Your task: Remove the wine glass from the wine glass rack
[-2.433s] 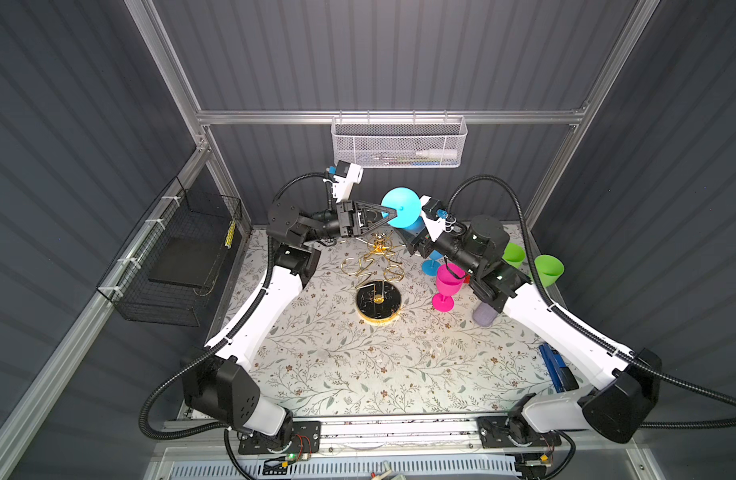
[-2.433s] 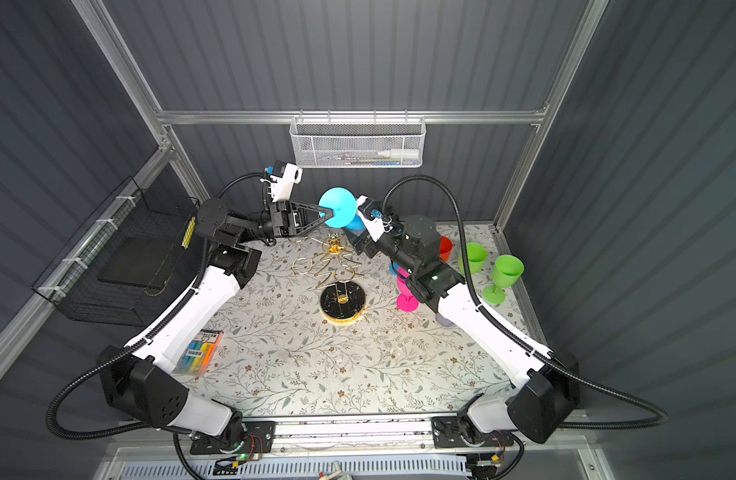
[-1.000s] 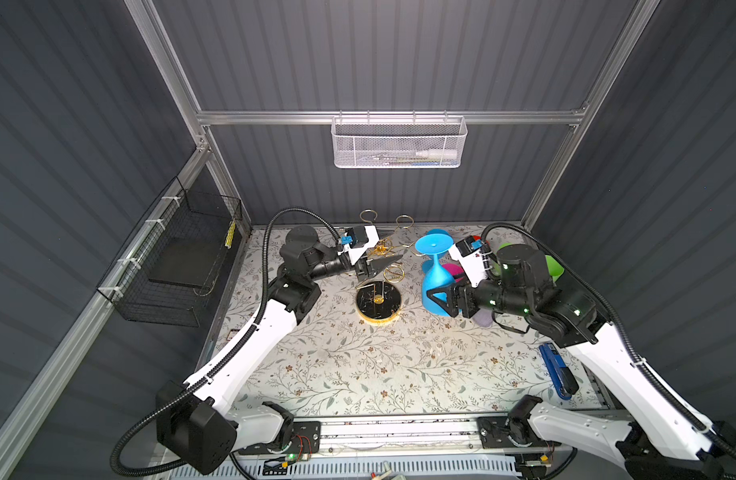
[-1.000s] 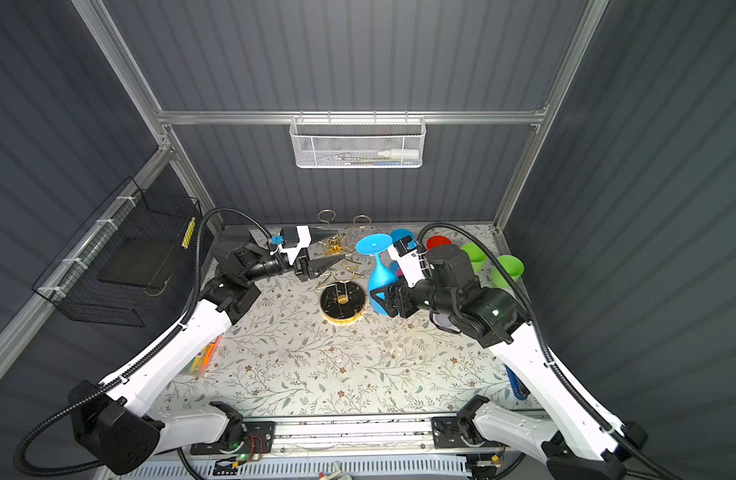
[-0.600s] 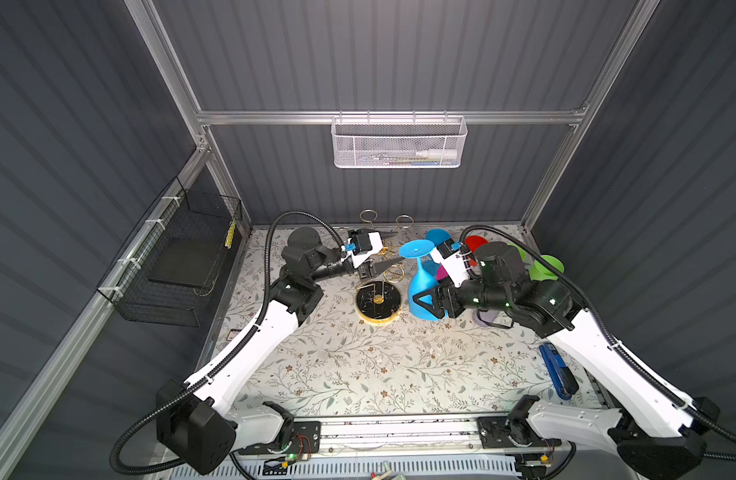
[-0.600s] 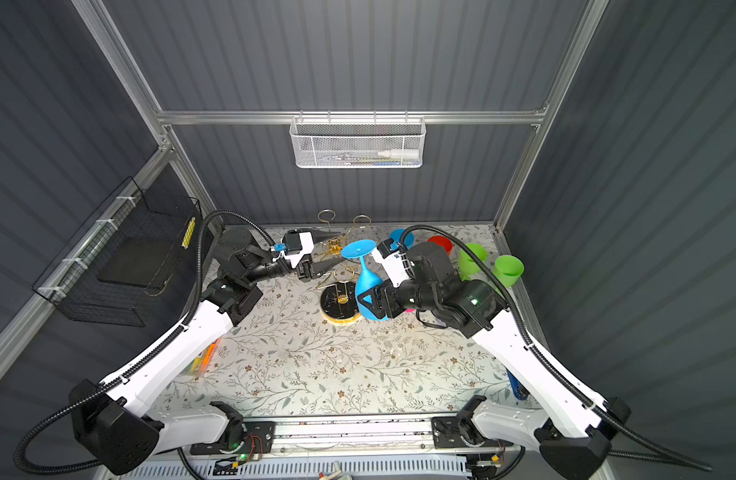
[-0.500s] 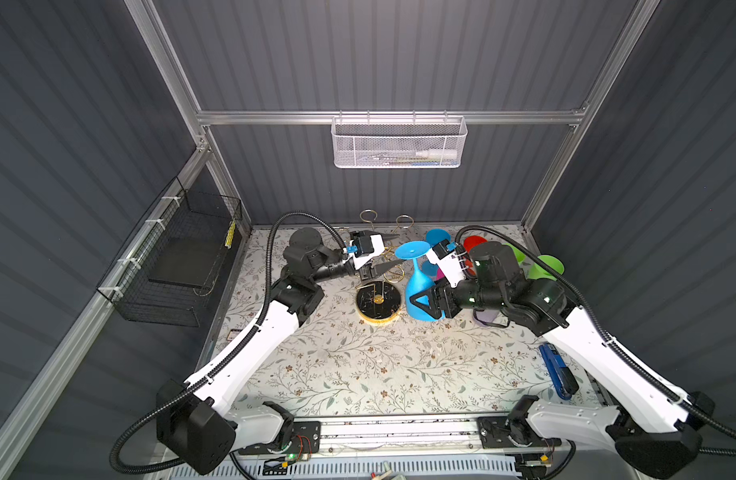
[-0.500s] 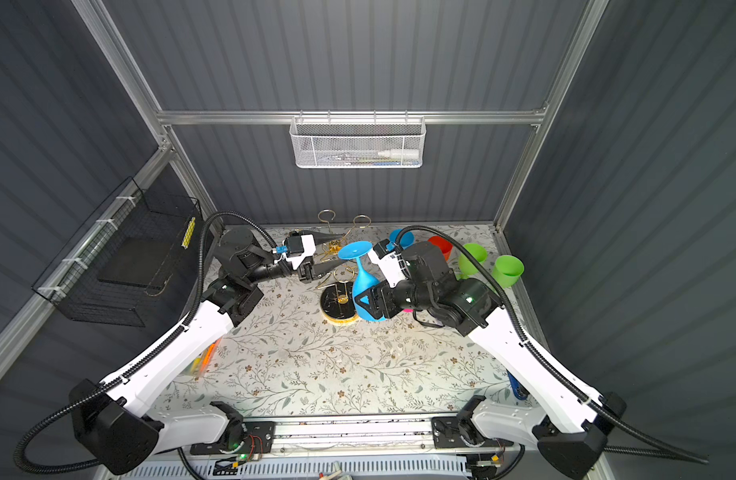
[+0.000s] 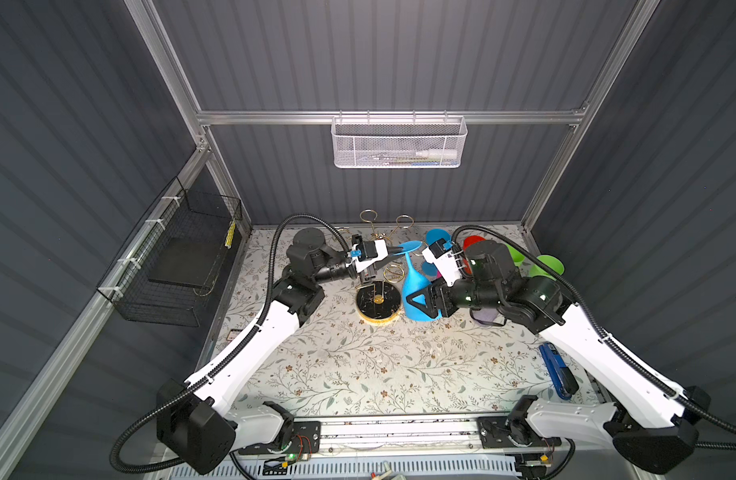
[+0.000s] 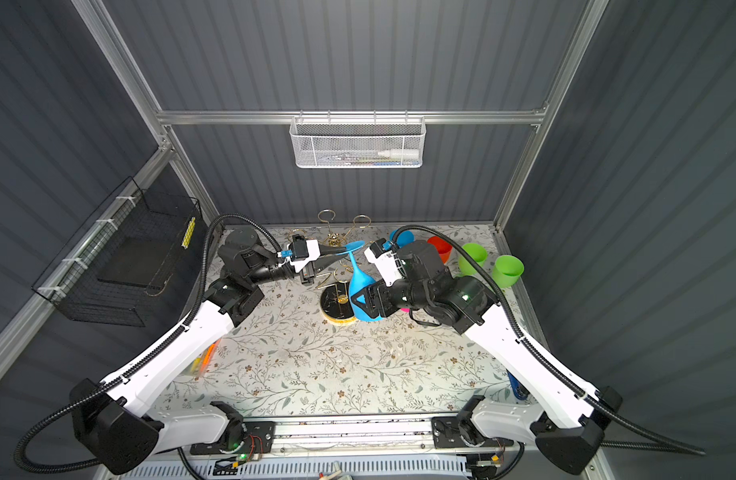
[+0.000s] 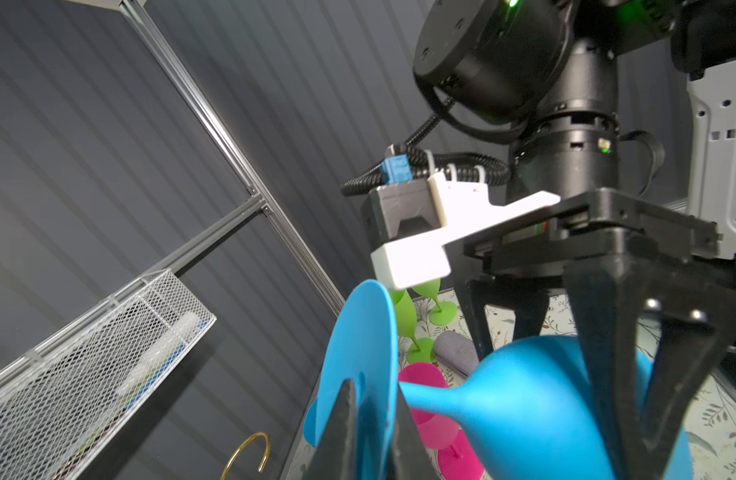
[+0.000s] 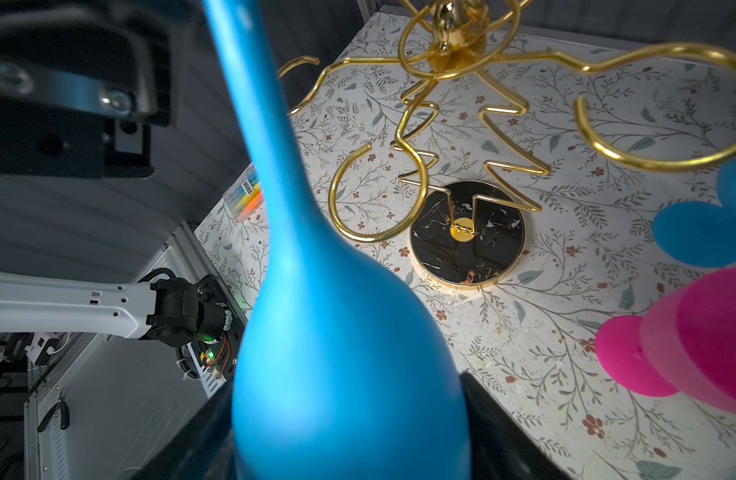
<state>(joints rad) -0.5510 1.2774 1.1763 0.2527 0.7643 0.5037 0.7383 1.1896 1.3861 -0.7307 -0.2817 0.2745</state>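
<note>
Mid-table, far half: one gold wire wine glass rack with a round black marbled base (image 9: 379,300).

Just right of that base: one blue plastic wine glass (image 9: 414,286), inverted, foot up and bowl low, gripped at both ends.
- left gripper (image 9: 399,249): fingers pinched tight on the rim of the foot disc.
- right gripper (image 9: 424,305): fingers spread wide, clamped around the bowl.
- The right wrist view shows the stem apart from the rack's loops.

Glass count is six:
- blue x2: the held one plus a second blue glass (image 9: 435,237)
- red glass (image 9: 473,243) x1
- green glasses x2 (image 9: 517,254) (image 9: 550,266)
- pink glass (image 12: 624,357) x1, mostly hidden behind the right arm in both top views

The loose ones cluster at far right.

Containers, two:
- white mesh basket (image 9: 345,145) on the far wall holds one white tube (image 9: 435,154), plus thin items too small to tell.
- black wire basket (image 9: 158,311) on the left wall holds one dark flat slab (image 9: 183,259).
</note>
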